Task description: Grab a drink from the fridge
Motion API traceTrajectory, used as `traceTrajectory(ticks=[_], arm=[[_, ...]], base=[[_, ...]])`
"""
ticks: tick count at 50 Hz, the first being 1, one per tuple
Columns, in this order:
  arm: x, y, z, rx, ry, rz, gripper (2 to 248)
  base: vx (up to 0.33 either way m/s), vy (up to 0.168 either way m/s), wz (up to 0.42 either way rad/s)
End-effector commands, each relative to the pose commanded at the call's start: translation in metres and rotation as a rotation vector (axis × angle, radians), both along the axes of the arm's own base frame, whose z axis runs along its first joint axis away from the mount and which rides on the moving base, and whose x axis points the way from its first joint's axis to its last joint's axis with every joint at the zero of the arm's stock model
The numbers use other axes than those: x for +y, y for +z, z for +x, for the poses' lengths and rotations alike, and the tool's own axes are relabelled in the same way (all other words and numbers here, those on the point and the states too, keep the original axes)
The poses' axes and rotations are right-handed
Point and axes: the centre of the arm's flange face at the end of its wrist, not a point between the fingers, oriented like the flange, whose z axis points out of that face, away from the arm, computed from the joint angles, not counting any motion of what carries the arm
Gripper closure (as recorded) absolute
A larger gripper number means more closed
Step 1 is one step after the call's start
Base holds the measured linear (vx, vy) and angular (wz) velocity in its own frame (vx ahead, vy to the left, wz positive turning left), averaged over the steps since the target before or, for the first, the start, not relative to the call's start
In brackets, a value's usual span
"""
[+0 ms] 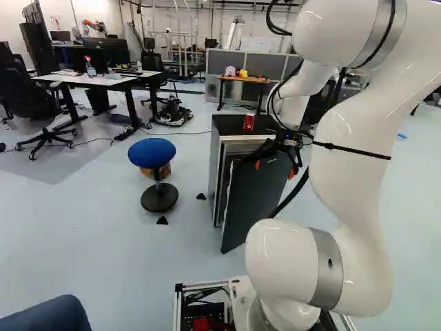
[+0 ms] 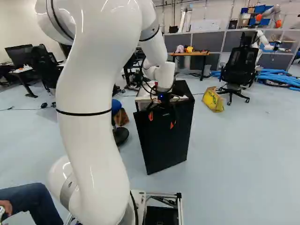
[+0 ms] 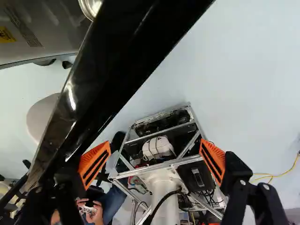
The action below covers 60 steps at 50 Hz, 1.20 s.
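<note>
The black gripper [image 2: 161,121] has its two fingers spread wide, and I see nothing held between their orange pads [image 3: 213,161]. Just beside one finger, on its outer side, runs the glossy black edge of the fridge door [image 2: 161,140]; whether they touch, I can't tell. The door stands open, with the fingers by its upper part, on the side facing the robot. Past the door edge from the fingers, a round silver thing [image 3: 90,5] peeks out, partly hidden, too little of it to name.

Beyond the fingers, behind the open door, stands the fridge [image 1: 217,165]. A red can [image 1: 249,121] sits on its dark top, a little farther from the robot than the fingers and apart from them. Back the other way, the wrist view shows the robot's moving base [image 3: 154,168] through the gap between the fingers, with pale floor [image 3: 243,84] around it.

Farther out, left of the fingers, is a blue stool [image 1: 152,152]; right of them and beyond, a yellow bag [image 2: 213,99] lies near a black office chair [image 2: 239,65]. Well past the fridge is a wooden table [image 2: 190,54].
</note>
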Motion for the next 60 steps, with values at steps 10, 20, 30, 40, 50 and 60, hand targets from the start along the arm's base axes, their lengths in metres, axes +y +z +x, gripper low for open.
traceTrajectory(ticks=[10,20,30,40,50,60], arm=[[0.005,-0.001,0.004,-0.031,0.010,-0.014,3],[0.009,-0.001,0.007,-0.063,0.019,-0.028,3],[0.014,-0.001,0.011,-0.095,0.028,-0.042,3],[0.018,-0.002,0.014,-0.127,0.037,-0.055,3],[0.023,-0.002,0.017,-0.160,0.046,-0.069,3],[0.025,-0.002,0.021,-0.196,0.050,-0.084,3]], base=[[0.000,0.000,0.000],[0.000,0.000,0.000],[0.000,0.000,0.000],[0.000,0.000,0.000],[0.000,0.000,0.000],[0.000,0.000,0.000]])
